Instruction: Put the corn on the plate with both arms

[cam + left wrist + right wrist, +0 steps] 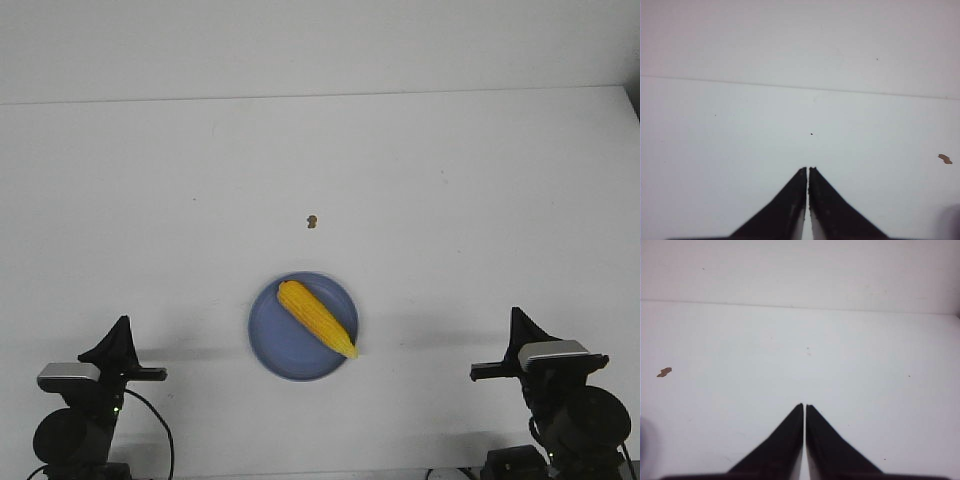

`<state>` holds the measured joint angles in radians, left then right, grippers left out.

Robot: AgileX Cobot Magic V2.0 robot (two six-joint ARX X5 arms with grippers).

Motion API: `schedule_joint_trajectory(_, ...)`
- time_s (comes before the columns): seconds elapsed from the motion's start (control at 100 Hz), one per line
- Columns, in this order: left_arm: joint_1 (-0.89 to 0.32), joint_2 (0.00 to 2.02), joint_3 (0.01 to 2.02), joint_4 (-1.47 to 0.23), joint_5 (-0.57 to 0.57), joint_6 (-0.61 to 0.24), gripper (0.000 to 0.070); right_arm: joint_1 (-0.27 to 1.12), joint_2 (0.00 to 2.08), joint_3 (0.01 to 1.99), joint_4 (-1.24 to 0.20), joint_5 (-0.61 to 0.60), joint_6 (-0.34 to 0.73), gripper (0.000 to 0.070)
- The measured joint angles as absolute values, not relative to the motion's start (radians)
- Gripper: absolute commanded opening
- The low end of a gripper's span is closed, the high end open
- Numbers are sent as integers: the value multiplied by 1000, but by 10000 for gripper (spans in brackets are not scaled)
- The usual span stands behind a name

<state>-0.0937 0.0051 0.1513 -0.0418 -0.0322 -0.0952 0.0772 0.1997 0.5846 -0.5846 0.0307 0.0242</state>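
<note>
Both grippers, left (120,322) and right (515,313), pressed together, flank plate (272,352) holding corn (316,318); crumb (312,221) beyond.

**Camera Arrangement**

The front view looks down and forward from high above the white table (420,180), taking in both black arms at its lower corners and the round periwinkle-blue plate (280,350) between them. Each wrist view sits low and close behind its own pointed black fingertips, facing forward across the tabletop toward its far edge. A small brown fleck (312,221) beyond the plate appears in all three views: at the edge of the left wrist view (945,159) and the right wrist view (664,372).
</note>
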Motion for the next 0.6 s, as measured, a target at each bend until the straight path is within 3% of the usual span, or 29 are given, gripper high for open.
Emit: schedule_joint_trajectory(0.6,-94,5,34,150,-31,-96,15,77,200,585,-584,31,24,10)
